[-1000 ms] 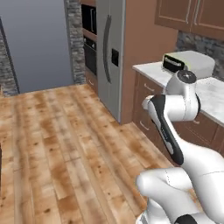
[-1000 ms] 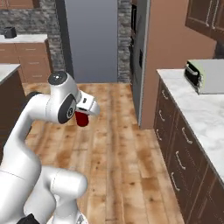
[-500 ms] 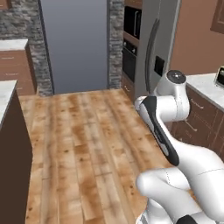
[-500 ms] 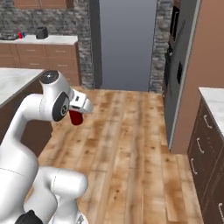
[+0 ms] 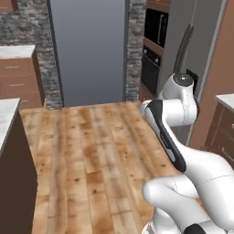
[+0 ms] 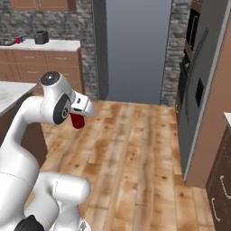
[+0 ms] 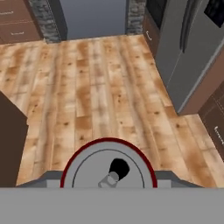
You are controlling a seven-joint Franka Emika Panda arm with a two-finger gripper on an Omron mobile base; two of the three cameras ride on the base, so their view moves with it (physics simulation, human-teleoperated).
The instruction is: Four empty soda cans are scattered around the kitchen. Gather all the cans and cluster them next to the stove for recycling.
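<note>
Hand view: the dark red can (image 7: 108,168) sits at six o'clock of the picture, its silver top and pull tab facing the camera, clamped between the fingers of the hand (image 7: 108,181). In the right base view the same can (image 6: 78,121) hangs just under the wrist, carried high over the wood plank floor (image 6: 131,149), touching nothing else.

As a judgement of progress: one can is in the grip and in transit, and the stove is away at the left edge of the far counter, so this can is not yet delivered. How many of the other cans are already gathered cannot be told from here. On the far desk (image 6: 54,43), at about ten o'clock in the right base view, a small red thing (image 6: 17,39) and a small blue thing beside it stand near a dark box-like appliance (image 6: 41,37); they are too small to say whether they are cans.

Around the robot: a tall grey panel (image 5: 87,48) between grey stone walls straight ahead at twelve o'clock, a built-in wall oven (image 5: 153,50) and a grey refrigerator (image 6: 200,85) at two o'clock, and a dark brown island (image 5: 13,160) with a marble top at nine o'clock in the left base view. The floor between them lies open; the island corner and the refrigerator side are the nearest things the base could clip while turning.
</note>
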